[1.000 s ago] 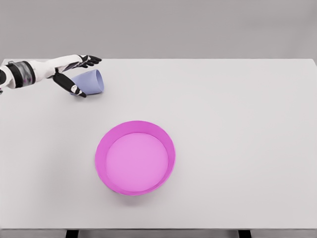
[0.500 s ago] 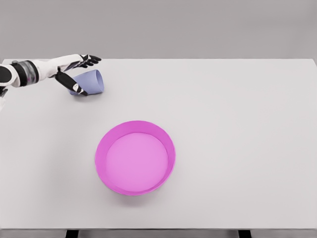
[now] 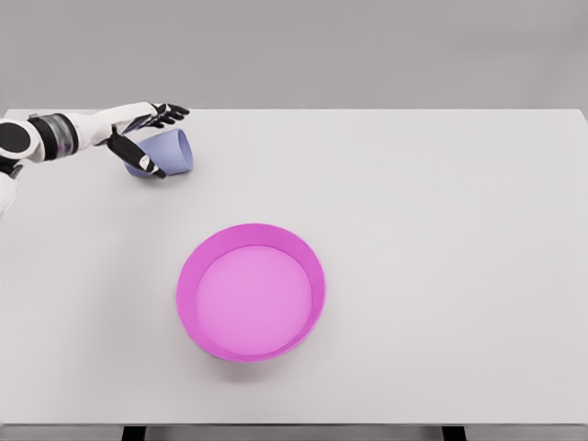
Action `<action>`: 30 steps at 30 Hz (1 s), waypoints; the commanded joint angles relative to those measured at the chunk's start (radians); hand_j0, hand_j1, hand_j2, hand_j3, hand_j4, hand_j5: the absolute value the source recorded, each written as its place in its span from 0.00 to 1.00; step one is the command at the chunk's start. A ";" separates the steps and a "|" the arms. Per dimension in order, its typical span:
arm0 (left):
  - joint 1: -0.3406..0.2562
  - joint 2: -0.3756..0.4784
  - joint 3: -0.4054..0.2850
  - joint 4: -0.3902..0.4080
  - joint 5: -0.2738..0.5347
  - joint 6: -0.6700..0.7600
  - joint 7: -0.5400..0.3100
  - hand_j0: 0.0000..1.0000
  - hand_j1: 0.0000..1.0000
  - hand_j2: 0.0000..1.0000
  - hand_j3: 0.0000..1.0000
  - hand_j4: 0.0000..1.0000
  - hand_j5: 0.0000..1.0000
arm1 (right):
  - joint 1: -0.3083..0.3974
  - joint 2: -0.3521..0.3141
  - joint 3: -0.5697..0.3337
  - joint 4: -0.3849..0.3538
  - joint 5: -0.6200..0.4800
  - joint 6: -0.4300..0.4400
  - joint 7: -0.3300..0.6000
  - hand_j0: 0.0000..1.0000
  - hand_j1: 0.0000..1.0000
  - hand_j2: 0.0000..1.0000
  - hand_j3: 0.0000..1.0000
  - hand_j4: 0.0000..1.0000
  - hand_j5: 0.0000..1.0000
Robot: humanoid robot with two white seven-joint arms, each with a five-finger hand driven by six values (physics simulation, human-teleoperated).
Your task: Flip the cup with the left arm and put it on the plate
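The left hand (image 3: 138, 133) reaches in from the left edge at the far left corner of the table (image 3: 441, 230), its white forearm running along the table's back edge. The hand is spread around the base end of the cup (image 3: 165, 152): the dark fingers (image 3: 170, 112) stretch out above and behind the cup, while the thumb (image 3: 142, 161) lies across its near side, close to the base. The hand is about half open, cupping rather than clamping; thumb and fingers appear to be at the cup's surface, but whether they press on it firmly cannot be told from this view. The cup is pale lavender and lies on its side on the table, its mouth turned to the right and slightly toward the camera, its base tucked into the palm and partly hidden by the thumb. The fingertips are small and dark, so each one is hard to separate. The plate (image 3: 188, 285), a bright pink round dish with a raised rim, sits well apart from the cup, nearer the front and a little left of the middle of the table. The upper arm is cut off by the picture's left edge. Two dark table legs (image 3: 134, 433) show at the bottom edge.
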 commanded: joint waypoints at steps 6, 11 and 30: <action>-0.002 -0.015 0.002 0.036 0.004 0.000 0.000 1.00 1.00 1.00 1.00 1.00 1.00 | 0.002 0.000 0.000 0.000 0.001 0.000 0.000 1.00 1.00 1.00 1.00 1.00 1.00; -0.003 -0.038 0.001 0.067 0.003 0.000 0.000 1.00 1.00 1.00 1.00 1.00 1.00 | 0.002 0.000 0.000 0.000 0.001 0.000 0.000 1.00 1.00 1.00 1.00 1.00 1.00; -0.002 -0.043 0.002 0.084 0.006 0.005 0.016 0.62 0.62 0.62 0.62 0.62 0.62 | 0.002 0.000 0.000 0.000 0.001 0.000 0.000 1.00 1.00 1.00 1.00 1.00 1.00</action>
